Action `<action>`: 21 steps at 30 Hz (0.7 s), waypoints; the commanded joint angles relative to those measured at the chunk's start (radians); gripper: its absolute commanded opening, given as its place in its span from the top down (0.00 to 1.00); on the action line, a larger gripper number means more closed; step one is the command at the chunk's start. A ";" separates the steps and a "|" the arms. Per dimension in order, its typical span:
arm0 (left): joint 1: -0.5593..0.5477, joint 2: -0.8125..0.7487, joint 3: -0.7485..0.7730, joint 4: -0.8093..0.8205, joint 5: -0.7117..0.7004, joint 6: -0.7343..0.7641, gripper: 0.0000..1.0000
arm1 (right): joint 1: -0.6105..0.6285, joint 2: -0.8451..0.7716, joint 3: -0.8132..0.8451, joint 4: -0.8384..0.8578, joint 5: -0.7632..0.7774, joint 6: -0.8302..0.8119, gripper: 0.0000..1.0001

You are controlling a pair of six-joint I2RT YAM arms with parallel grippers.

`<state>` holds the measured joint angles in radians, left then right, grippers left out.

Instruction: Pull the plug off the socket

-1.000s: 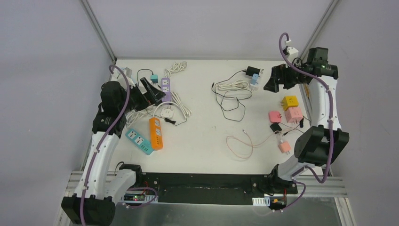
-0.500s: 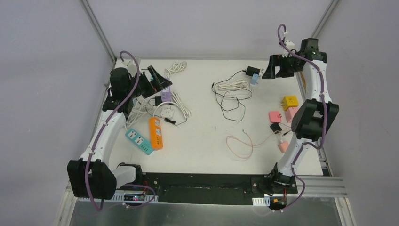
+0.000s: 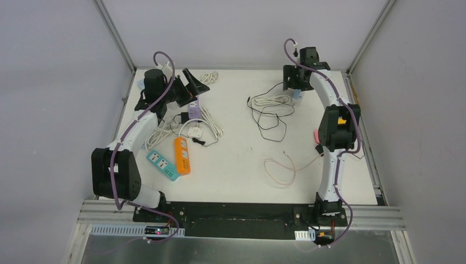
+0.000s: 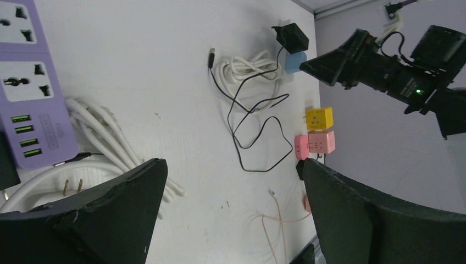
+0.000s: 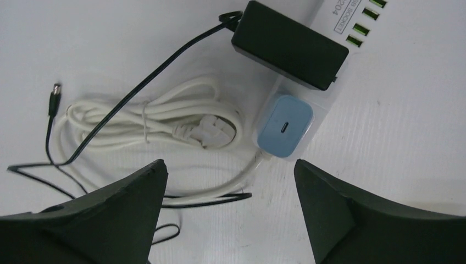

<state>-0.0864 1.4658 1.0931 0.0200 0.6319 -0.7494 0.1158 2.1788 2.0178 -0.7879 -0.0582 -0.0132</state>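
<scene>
A white power strip [image 5: 329, 22] lies at the back right of the table. A black adapter [image 5: 289, 45] and a light blue plug [image 5: 286, 125] are plugged into it. My right gripper [image 5: 229, 165] is open and empty, hovering above the strip with the blue plug just beyond its fingertips. In the top view it [image 3: 294, 82] covers most of the strip. My left gripper [image 3: 192, 87] is open and empty at the back left, above a purple power strip [image 4: 27, 82] with a black plug [image 3: 184, 117] beside it.
A coiled white cable [image 5: 165, 124] and a thin black cable [image 3: 269, 118] lie left of the white strip. Orange [image 3: 182, 155] and teal [image 3: 163, 165] strips lie front left. Yellow [image 4: 320, 117] and pink [image 4: 320, 141] cube sockets sit by the right edge, and a pink cable [image 3: 283, 168] lies in front.
My right gripper has swung left from the right edge to above the white strip. My left gripper has moved farther back and to the right. Both stay open.
</scene>
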 commanded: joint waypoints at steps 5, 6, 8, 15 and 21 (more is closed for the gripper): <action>-0.067 -0.133 -0.094 0.059 -0.100 -0.024 0.03 | -0.032 0.121 0.144 0.072 0.170 0.126 0.30; -0.078 -0.149 -0.104 0.050 -0.117 -0.023 0.03 | -0.033 0.132 0.162 0.072 0.179 0.125 0.31; -0.105 -0.185 -0.122 0.032 -0.152 -0.022 0.03 | -0.038 0.155 0.187 0.072 0.186 0.128 0.35; -0.145 -0.274 -0.144 -0.053 -0.218 -0.001 0.02 | -0.046 0.191 0.200 0.073 0.109 0.148 0.42; -0.159 -0.288 -0.148 -0.064 -0.226 -0.002 0.03 | -0.047 0.183 0.183 0.069 0.106 0.136 0.41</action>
<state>-0.2302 1.2022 0.9527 -0.0395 0.4419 -0.7647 0.0643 2.3688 2.1750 -0.7441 0.0582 0.1116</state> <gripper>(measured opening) 0.974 0.586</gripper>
